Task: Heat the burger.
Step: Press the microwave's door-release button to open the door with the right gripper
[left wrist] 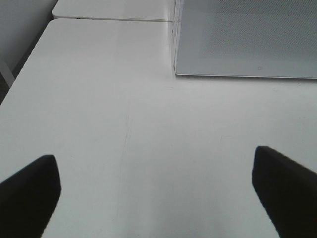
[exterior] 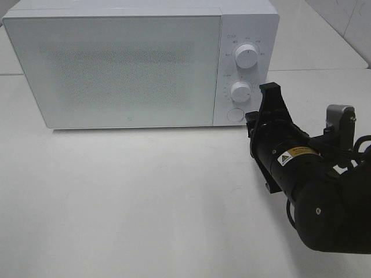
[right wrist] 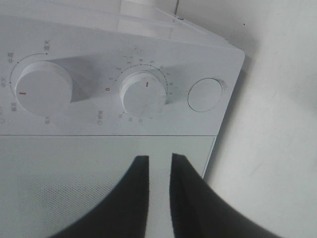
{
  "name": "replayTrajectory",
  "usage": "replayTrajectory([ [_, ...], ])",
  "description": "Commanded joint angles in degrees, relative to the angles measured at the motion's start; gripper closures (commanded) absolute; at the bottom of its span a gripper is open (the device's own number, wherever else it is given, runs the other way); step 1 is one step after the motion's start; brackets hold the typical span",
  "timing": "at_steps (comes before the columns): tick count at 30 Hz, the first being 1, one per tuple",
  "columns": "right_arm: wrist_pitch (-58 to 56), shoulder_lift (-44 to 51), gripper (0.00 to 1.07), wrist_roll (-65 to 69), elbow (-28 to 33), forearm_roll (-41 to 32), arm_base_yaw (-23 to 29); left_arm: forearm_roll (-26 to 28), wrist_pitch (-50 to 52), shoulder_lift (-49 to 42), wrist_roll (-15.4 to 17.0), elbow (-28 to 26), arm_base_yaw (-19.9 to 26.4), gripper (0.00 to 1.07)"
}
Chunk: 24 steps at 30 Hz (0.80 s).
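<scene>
1. The burger is not seen in any view; the microwave (exterior: 139, 66) door is closed.
2. If stacked and soft, it is best lifted gently at the bun sides.
3. Left gripper (left wrist: 156, 191) jaws are spread wide and empty over the tabletop (left wrist: 148, 124); right gripper (right wrist: 159, 173) jaws are nearly together, nothing held.

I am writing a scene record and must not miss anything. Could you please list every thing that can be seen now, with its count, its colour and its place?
microwave: one, white, at the back of the table, door closed
dials: two, white, one above the other on the control panel at the microwave's right end
round button: one, white, below the lower dial
table: one, white, under everything
burger: none in any view; it cannot be seen whether it is inside the microwave
left gripper: one, black, open, over bare table before the microwave's left corner
right gripper: one, black, fingers nearly together with a thin gap, nothing between them, right in front of the control panel
</scene>
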<state>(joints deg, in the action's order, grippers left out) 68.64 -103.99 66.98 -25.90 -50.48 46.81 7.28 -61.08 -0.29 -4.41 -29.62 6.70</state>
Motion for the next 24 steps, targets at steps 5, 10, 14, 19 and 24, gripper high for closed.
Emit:
replayTrajectory([
  [5,0.0,0.0,1.02,5.7,-0.4,0.1,0.2,0.3,-0.2,-1.1,0.3,0.1,0.2,0.09],
  [10,-2.4,0.0,1.07,7.0,-0.4,-1.1,-0.2,0.3,-0.2,-1.1,0.3,0.1,0.2,0.09],
  [14,-2.8,-0.2,1.07,7.0,-0.4,-1.9,-0.2,0.3,-0.2,-1.1,0.3,0.1,0.2,0.09],
  [19,-4.5,-2.8,1.07,8.0,-2.3,-2.5,-0.6,0.3,-0.2,-1.1,0.3,0.1,0.2,0.09],
  [24,-7.0,-4.7,1.07,9.6,-4.9,-1.2,-3.2,0.3,-0.2,-1.1,0.3,0.1,0.2,0.09],
])
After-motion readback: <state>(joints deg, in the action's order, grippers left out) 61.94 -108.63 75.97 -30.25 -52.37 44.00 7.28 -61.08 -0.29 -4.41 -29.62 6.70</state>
